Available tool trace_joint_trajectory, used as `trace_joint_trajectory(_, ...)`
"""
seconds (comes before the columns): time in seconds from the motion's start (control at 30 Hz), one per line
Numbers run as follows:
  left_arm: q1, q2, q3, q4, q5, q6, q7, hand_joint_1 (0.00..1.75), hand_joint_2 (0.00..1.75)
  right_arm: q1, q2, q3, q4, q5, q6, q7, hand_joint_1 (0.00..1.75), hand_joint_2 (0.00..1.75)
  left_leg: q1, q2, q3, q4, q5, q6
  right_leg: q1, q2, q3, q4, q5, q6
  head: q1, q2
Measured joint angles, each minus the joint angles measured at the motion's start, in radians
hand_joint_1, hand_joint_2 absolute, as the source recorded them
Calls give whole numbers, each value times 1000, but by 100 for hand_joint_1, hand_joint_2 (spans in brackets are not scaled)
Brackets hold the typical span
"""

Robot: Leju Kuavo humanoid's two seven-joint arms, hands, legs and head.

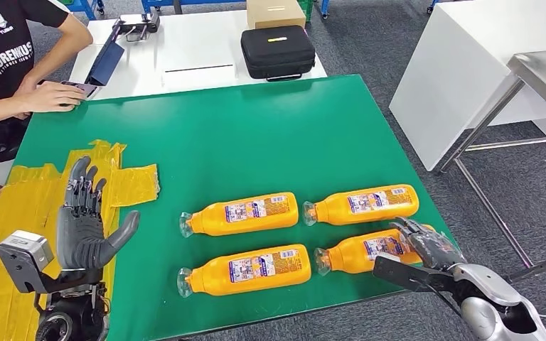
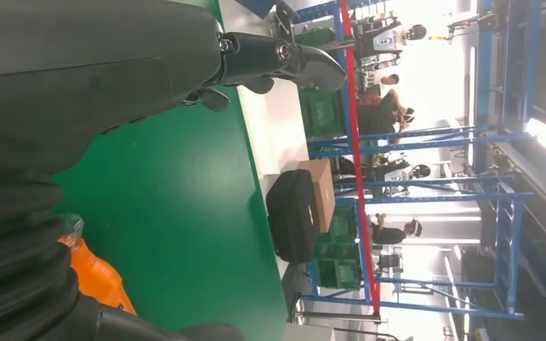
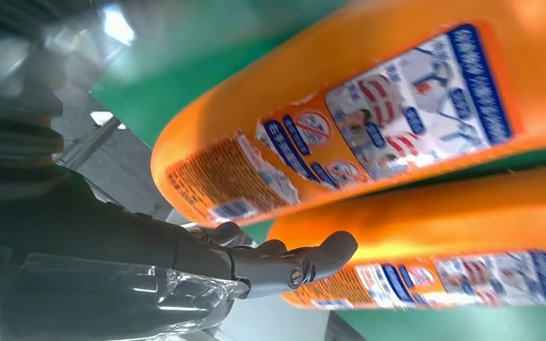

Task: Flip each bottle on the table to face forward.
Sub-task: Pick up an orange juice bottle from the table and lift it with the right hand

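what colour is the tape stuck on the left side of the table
Yellow tape, crinkled, over the green table; it shows best in the head view.

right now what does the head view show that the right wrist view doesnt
Head view alone: all four orange bottles in two rows, the left hand raised open above yellow tape, a black case, and a person's hand at the far edge. Right wrist view alone: close-up label print on the near right bottle. Both: the right hand at that bottle and the green table.
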Motion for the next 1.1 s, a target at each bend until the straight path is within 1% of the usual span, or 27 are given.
trace_joint_trajectory(0.43,-8,-1,-12,22,6,7,7,0,175,-31,11,12,65,16,4,2,0,175,0,0,1,0,0,0,0,0,0,0,0,0,0,0)
trace_joint_trajectory(0.7,-28,-3,-35,52,14,16,15,0,175,-58,14,29,124,27,11,1,1,175,0,0,2,0,0,0,0,0,1,0,0,0,0,0)
trace_joint_trajectory(0.87,-36,-3,-40,67,17,18,21,0,175,-63,17,43,149,33,16,2,8,175,0,0,3,0,0,0,0,0,2,0,0,0,0,0)
trace_joint_trajectory(1.03,-38,-4,-42,79,19,21,26,0,175,-68,18,60,162,45,20,6,12,175,0,0,4,0,0,0,0,0,2,0,0,0,0,0)
trace_joint_trajectory(1.1,-38,-4,-43,83,21,22,27,0,175,-70,18,64,164,46,20,8,17,175,0,0,4,0,0,0,0,0,2,0,0,0,0,0)
